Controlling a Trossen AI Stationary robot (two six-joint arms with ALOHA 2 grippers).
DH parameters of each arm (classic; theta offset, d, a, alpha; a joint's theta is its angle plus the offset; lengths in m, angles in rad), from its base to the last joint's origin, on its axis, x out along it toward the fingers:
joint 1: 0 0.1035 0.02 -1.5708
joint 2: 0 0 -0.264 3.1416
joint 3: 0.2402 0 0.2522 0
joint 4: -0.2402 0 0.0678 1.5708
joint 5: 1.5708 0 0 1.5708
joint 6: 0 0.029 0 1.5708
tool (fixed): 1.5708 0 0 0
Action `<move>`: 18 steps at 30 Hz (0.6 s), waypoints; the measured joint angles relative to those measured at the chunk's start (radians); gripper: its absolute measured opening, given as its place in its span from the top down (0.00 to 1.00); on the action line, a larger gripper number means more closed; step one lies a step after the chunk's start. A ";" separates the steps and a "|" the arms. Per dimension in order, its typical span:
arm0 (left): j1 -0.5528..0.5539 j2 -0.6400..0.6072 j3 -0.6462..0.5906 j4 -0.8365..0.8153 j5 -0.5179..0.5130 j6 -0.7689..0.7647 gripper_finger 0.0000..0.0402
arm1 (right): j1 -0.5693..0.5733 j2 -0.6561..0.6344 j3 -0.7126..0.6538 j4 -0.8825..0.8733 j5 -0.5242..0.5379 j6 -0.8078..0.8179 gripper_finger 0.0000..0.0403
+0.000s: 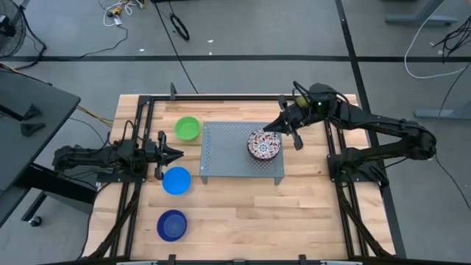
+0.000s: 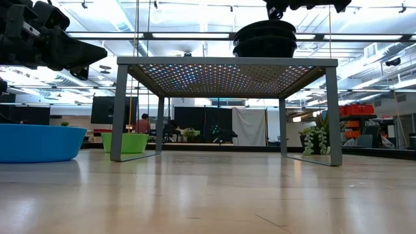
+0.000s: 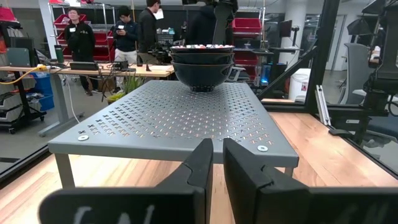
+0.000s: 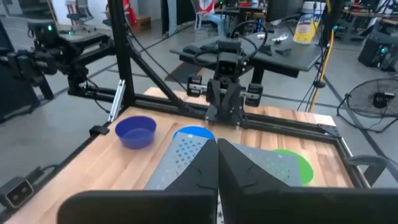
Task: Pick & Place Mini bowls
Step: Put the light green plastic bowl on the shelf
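Now your right tool (image 1: 280,124), shut and empty, hangs just beside the stacked white floral bowls (image 1: 265,145), toward the table's far edge.

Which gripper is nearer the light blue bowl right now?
Left. The left gripper sits just above the light blue bowl in the high view; the right gripper is across the stand, by the stacked patterned bowls.

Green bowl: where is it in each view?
High: green bowl, on the table just left of the grey stand.
Low: left of centre, behind the stand's left legs.
Left wrist: not in it.
Right wrist: lower right, past the stand's far edge.
Shared landmark: the grey stand.
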 joint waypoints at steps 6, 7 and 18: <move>0.000 0.000 0.000 0.000 0.000 0.000 0.89 | 0.011 -0.031 0.000 0.025 0.026 0.034 1.00; 0.000 0.000 0.000 0.000 0.000 0.000 0.89 | 0.019 -0.038 0.000 0.026 0.047 0.051 1.00; 0.000 0.000 0.000 0.000 0.000 0.000 0.89 | 0.181 -0.140 0.000 -0.069 0.303 0.155 1.00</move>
